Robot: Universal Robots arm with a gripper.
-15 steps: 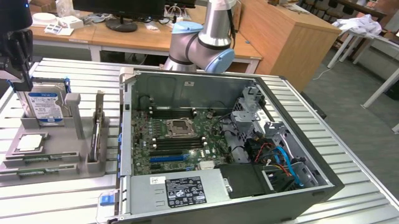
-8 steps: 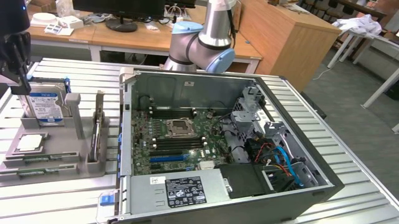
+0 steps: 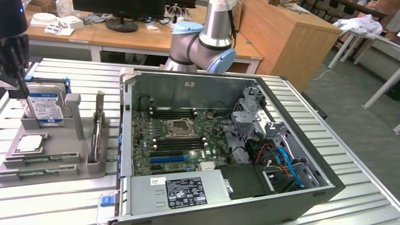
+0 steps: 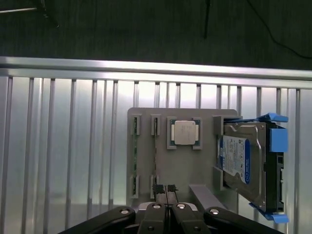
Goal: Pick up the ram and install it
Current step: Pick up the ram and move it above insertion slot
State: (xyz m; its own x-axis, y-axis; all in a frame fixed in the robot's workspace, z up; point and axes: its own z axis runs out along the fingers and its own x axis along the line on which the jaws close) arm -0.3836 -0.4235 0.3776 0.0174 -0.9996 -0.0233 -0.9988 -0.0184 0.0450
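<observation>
Two ram sticks lie edge-up in the narrow slots of a grey holder [image 3: 56,154] on the exterior view's left. One ram stick [image 3: 39,160] [image 4: 155,146] sits beside the other [image 3: 33,174] [image 4: 135,146]. My gripper [image 3: 16,84] [image 4: 165,190] hangs above the holder near the hard drive, shut with nothing between its fingers; in the wrist view its tips sit just off the end of one ram slot. The open computer case [image 3: 325,183] shows its motherboard with black memory slots [image 3: 172,113] by the processor socket.
The holder also carries a silver-and-blue hard drive [image 3: 45,108] [image 4: 243,165], a processor chip [image 3: 30,143] [image 4: 184,132] and an upright grey piece [image 3: 97,136]. All rest on a slatted metal table [image 3: 62,197]. The arm's base [image 3: 203,47] rises behind the case.
</observation>
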